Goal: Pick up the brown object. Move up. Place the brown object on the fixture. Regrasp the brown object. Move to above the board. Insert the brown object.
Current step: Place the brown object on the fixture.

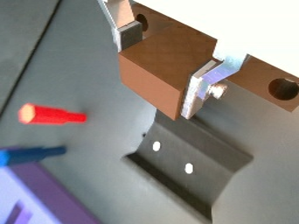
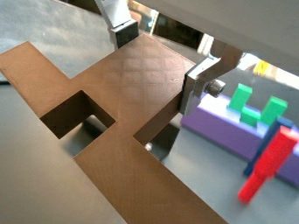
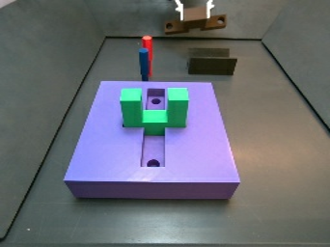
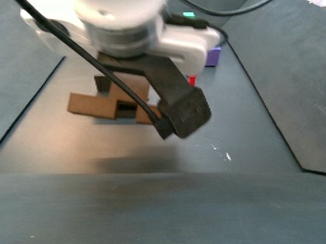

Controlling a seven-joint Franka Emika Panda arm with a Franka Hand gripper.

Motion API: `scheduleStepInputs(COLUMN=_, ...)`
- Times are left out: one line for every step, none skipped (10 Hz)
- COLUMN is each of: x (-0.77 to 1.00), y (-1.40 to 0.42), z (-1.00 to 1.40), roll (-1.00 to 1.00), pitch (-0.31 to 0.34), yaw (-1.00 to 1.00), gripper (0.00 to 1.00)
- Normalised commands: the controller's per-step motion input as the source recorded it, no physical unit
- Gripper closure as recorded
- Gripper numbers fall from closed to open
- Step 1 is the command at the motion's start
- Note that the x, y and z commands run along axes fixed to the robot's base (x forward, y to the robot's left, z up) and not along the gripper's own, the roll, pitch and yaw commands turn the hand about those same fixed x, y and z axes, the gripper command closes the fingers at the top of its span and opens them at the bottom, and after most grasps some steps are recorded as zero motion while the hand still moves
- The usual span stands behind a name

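The end effector (image 1: 170,59) grips the brown object (image 1: 176,70) high above the fixture (image 3: 211,64); a skewed lowering could miss its ledge.

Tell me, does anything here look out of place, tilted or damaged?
Nothing stands out. The gripper holds the brown object in the air above the fixture; the board and its green block sit square.
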Motion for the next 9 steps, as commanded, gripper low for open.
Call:
scheduleStepInputs(x=0.59, y=-0.25, z=0.00, roll=-0.30, pitch=0.209, yaw=0.00, gripper=1.00)
scheduleStepInputs(x=0.73, y=-0.31, z=-0.01, roll=-0.07, pitch=0.409, yaw=0.02, gripper=1.00)
scheduleStepInputs(x=0.69, y=-0.34, z=0.00, roll=-0.08, pitch=0.391, yaw=0.02, gripper=1.00)
scheduleStepInputs(x=0.72, y=-0.38, z=0.00, roll=-0.08, pitch=0.411, yaw=0.00, gripper=1.00)
scheduleStepInputs(x=0.59, y=-0.36, z=0.14, roll=-0.18, pitch=0.240, yaw=0.00, gripper=1.00)
scheduleStepInputs(x=0.52, y=-0.37, z=0.00, roll=-0.23, pitch=0.000, yaw=0.00, gripper=1.00)
scheduleStepInputs(x=0.54, y=-0.35, z=0.00, roll=-0.23, pitch=0.023, yaw=0.00, gripper=1.00)
scheduleStepInputs(x=0.52, y=-0.31, z=0.00, roll=-0.21, pitch=0.029, yaw=0.00, gripper=1.00)
scheduleStepInputs(x=0.49, y=-0.28, z=-0.05, roll=-0.22, pitch=0.000, yaw=0.00, gripper=1.00)
